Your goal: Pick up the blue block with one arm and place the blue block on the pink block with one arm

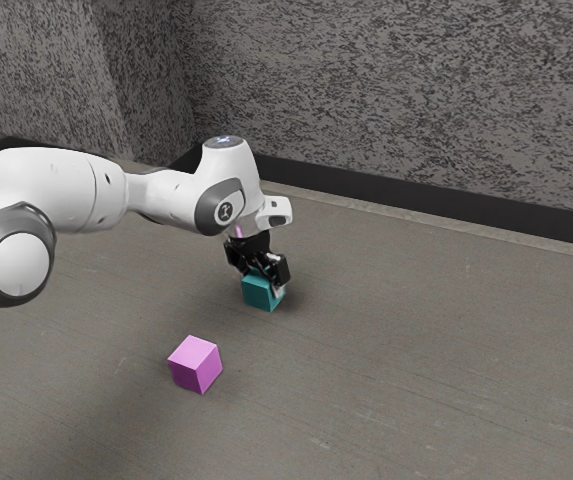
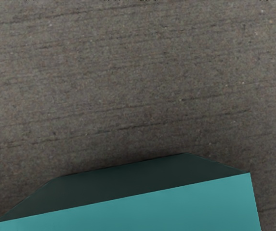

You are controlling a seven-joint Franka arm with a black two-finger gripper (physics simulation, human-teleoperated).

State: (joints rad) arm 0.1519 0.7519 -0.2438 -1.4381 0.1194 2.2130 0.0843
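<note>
The blue block, teal in colour, sits on the grey floor near the middle of the exterior view. My gripper comes straight down onto it, and the black fingers press its two sides, so it is shut on the block. In the wrist view the blue block lies just under my hand, with a dark shadow on the floor beside it. The pink block rests on the floor nearer the camera, toward the exterior view's left of the blue block and about two block widths away.
Grey textured floor stretches around both blocks. A speckled wall with a black baseboard runs along the back. My white arm reaches in from the exterior view's left.
</note>
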